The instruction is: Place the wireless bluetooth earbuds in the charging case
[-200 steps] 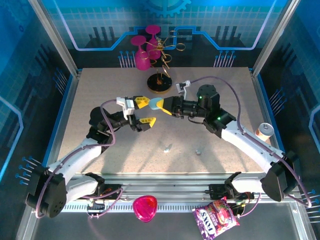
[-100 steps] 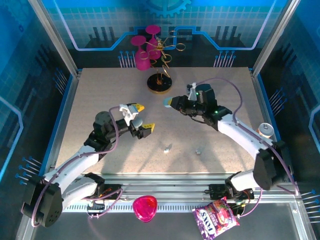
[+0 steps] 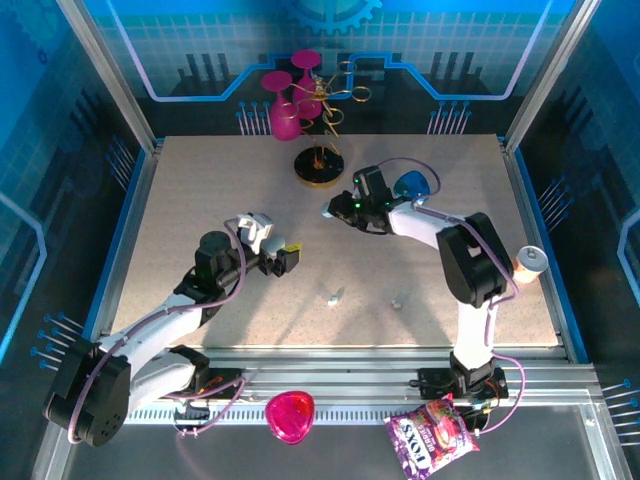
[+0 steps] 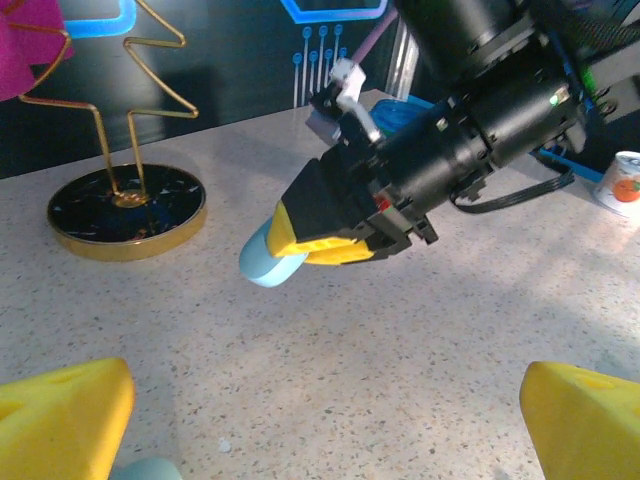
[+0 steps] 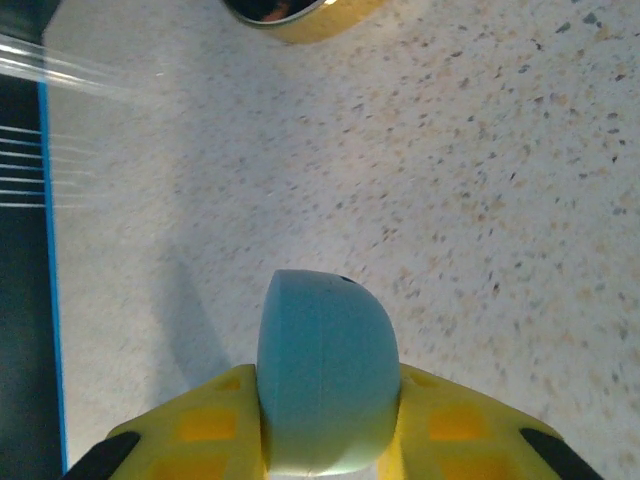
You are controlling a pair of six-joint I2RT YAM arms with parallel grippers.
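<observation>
- While the right gripper (image 3: 337,208) hangs low over the middle of the table (image 3: 200,180), its yellow fingers are clamped on the sides of a pale blue charging case (image 5: 325,385), whose rounded end pokes out past the fingertips.
- Seen from the left wrist, the case tilts down towards the tabletop, near a gold wire stand (image 4: 125,210) on a dark round base. As far as I can tell its lid is closed, and nothing sits in it.
- The left gripper (image 3: 284,254) is spread fully wide and has hold of nothing. It faces the case from the left, clearly apart from it.
- Two tiny pale earbuds (image 3: 334,296) lie loose on the table nearer the arm bases, side by side with a gap between them. Both are well apart from the case and from either gripper.
- My judgement is that the task is at an early stage: the case is in hand, but no earbud is picked up and none is seated.
- What is left, as I read it, is to get the lid open and the case steady, then lift each earbud in turn and press it into its socket.
</observation>
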